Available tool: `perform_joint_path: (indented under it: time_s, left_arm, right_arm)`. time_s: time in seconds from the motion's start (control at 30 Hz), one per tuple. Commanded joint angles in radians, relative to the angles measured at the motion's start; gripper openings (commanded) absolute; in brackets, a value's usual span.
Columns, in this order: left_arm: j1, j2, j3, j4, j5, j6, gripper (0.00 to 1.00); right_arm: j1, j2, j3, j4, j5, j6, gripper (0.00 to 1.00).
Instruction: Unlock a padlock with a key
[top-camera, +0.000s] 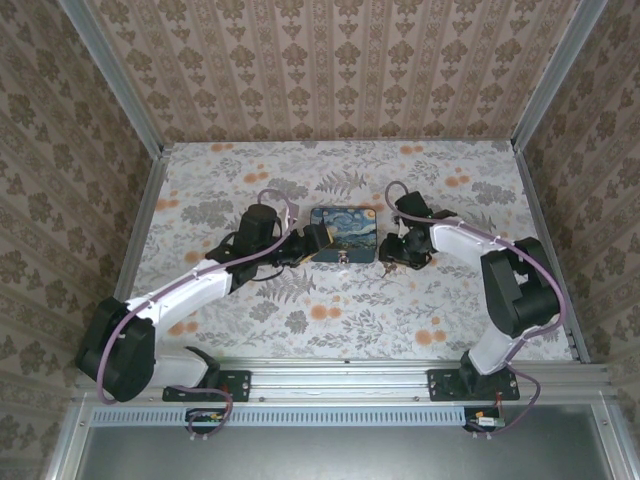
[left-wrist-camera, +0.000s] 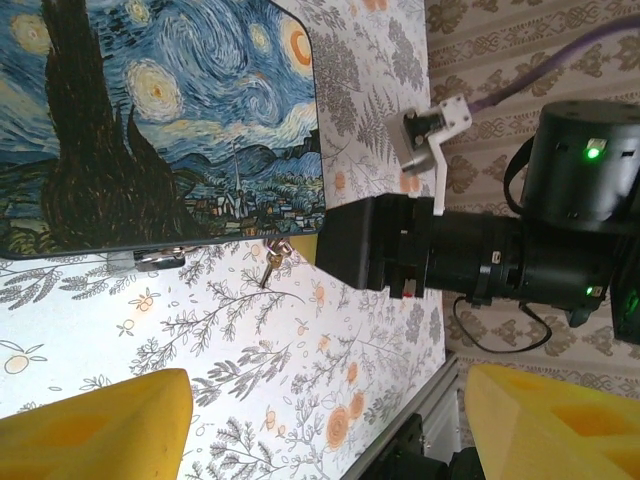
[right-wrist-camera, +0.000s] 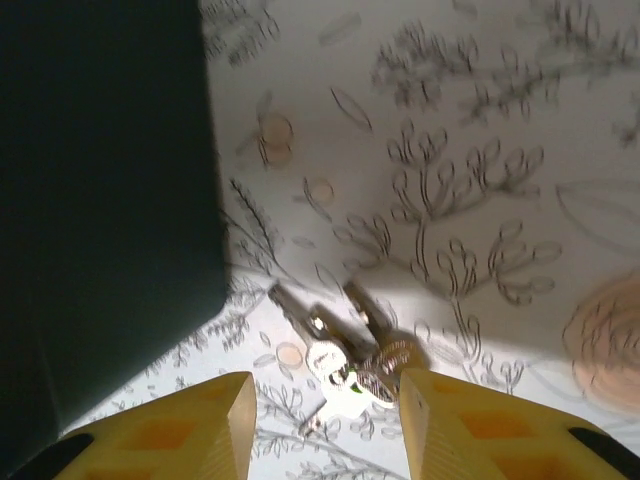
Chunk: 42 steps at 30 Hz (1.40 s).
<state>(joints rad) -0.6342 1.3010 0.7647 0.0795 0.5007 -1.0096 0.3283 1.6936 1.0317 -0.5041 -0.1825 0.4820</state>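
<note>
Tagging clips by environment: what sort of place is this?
Probably a lab robot cell dressed as a room, not a home: wallpaper panels held in bare aluminium framing, a floral-covered table, and the left arm and right arm bolted to a metal rail.

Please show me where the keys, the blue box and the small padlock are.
keys (right-wrist-camera: 348, 368), right wrist view, on their round heads.
blue box (top-camera: 343, 233), top view, middle of the painted lid.
padlock (left-wrist-camera: 273, 250), left wrist view, brass body by the box edge.
</note>
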Motion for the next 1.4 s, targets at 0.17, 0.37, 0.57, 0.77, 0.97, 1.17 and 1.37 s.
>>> perform_joint_path:
  time_s: [0.17, 0.37, 0.57, 0.77, 0.97, 1.17, 1.37]
  left_arm:
    - [-0.002, 0.031, 0.047, -0.013, -0.002, 0.040, 0.75]
    - [0.002, 0.035, 0.045, -0.012, -0.004, 0.045, 0.75]
    - [0.007, 0.035, 0.043, -0.012, -0.004, 0.048, 0.75]
    - [0.010, 0.024, 0.032, -0.021, -0.009, 0.052, 0.75]
    - [0.014, 0.014, 0.030, -0.028, -0.013, 0.056, 0.75]
    - [0.022, 0.004, 0.027, -0.034, -0.016, 0.060, 0.75]
    - [0.024, -0.003, 0.026, -0.045, -0.021, 0.063, 0.75]
  right_arm:
    - [0.068, 0.064, 0.086, -0.103, 0.145, -0.235, 0.40]
    - [0.076, 0.089, 0.079, -0.128, 0.139, -0.292, 0.36]
    - [0.091, 0.095, 0.058, -0.109, 0.154, -0.298, 0.33]
    - [0.116, 0.098, 0.065, -0.111, 0.155, -0.307, 0.38]
    - [0.122, 0.135, 0.077, -0.139, 0.191, -0.305, 0.39]
    - [0.126, 0.142, 0.073, -0.153, 0.217, -0.299, 0.29]
    - [0.126, 0.118, 0.064, -0.148, 0.204, -0.291, 0.22]
